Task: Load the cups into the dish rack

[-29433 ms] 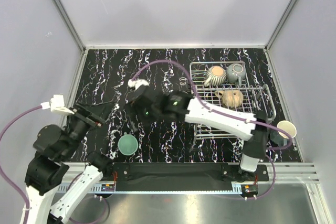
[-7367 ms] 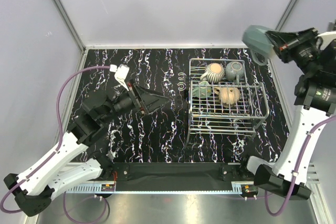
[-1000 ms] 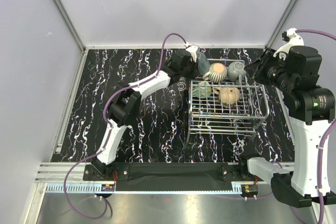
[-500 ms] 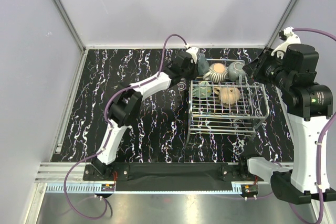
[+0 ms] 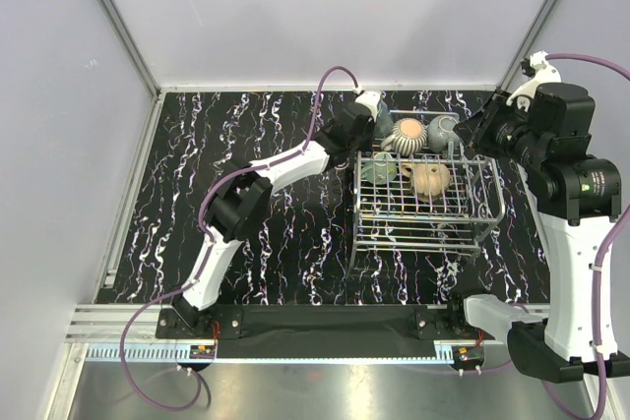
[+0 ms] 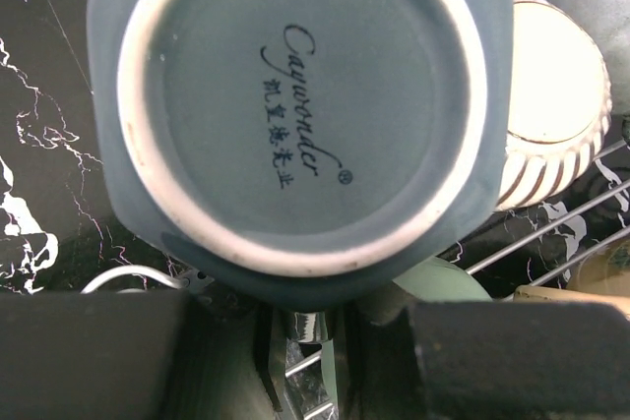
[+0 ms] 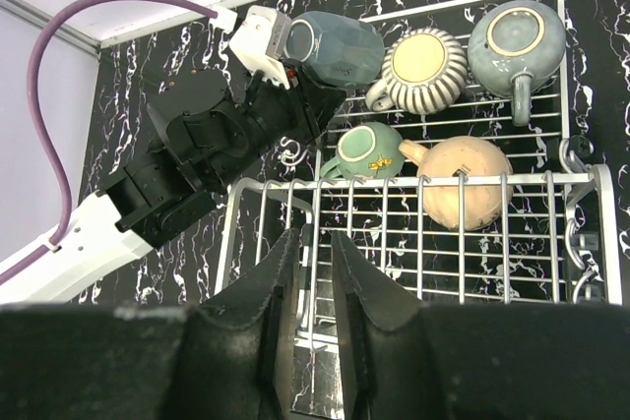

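Observation:
My left gripper (image 5: 368,117) is shut on the dark teal cup (image 5: 383,125), held at the dish rack's (image 5: 433,233) back left corner. The cup's printed base (image 6: 295,115) fills the left wrist view, its handle pinched between the fingers (image 6: 118,361). Inside the rack sit a striped cream cup (image 5: 405,135), a grey-green cup (image 5: 442,131), a teal-green cup (image 5: 377,170) and a tan cup (image 5: 431,180). My right gripper (image 5: 477,135) hangs high over the rack's right side. Its jaws (image 7: 313,243) stand slightly apart with nothing between them.
The rack's front half (image 7: 512,243) is bare wire with upright prongs. The dark marbled tabletop (image 5: 256,243) stretches to the rack's left. White walls close the back and both sides. The left arm (image 5: 285,159) reaches diagonally across the table.
The left gripper has moved down and across to the rack and closed on the dark teal cup. The right arm has moved far to the right and risen.

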Tool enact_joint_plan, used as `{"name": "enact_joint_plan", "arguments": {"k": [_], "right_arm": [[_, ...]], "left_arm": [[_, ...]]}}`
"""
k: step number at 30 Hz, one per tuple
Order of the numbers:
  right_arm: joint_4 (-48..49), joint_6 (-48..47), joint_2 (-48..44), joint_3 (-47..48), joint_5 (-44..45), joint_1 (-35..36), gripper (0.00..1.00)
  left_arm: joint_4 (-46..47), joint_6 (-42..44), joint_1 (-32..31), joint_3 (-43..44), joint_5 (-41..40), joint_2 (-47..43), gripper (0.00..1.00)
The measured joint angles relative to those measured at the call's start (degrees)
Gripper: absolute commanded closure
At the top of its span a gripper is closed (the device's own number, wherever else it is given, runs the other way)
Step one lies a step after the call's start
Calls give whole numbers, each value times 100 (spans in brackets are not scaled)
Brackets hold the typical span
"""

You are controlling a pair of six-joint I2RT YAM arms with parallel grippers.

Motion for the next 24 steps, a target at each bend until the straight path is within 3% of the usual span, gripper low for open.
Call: {"name": "enact_joint_plan", "arguments": {"k": [24], "right_arm": [[114,105,-59,-267,-107,0,76]], "left_arm": [[-463,-258,-120,516,284,358,100]]}}
